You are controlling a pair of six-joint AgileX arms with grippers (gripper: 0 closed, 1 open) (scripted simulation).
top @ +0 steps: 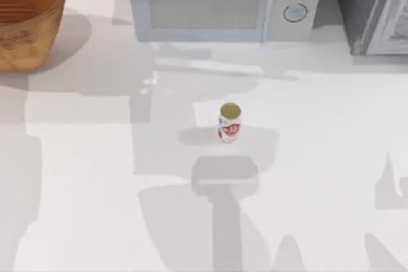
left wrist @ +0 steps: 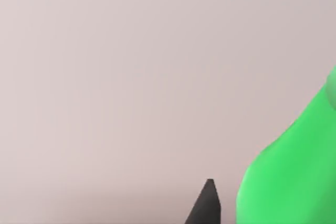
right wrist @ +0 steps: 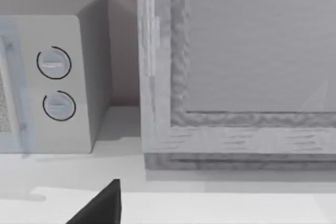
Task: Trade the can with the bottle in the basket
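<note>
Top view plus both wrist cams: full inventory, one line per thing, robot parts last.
basket: 1, orange-brown wicker, far left corner of the table.
can: 1, white with red print and gold top, upright near the table's middle, outside the basket.
bottle: 1, green, partly seen close in the left wrist view.
microwave: 1, light grey with two round dials, back edge at centre.
grey framed appliance: 1, back right corner.
table: 1, white.
left hand: one dark fingertip beside the bottle.
right hand: one dark fingertip, facing the microwave and grey appliance.

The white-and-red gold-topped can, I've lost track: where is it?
The small white-and-red gold-topped can stands upright mid-table in the top view, before the microwave, away from the wicker basket.
</note>
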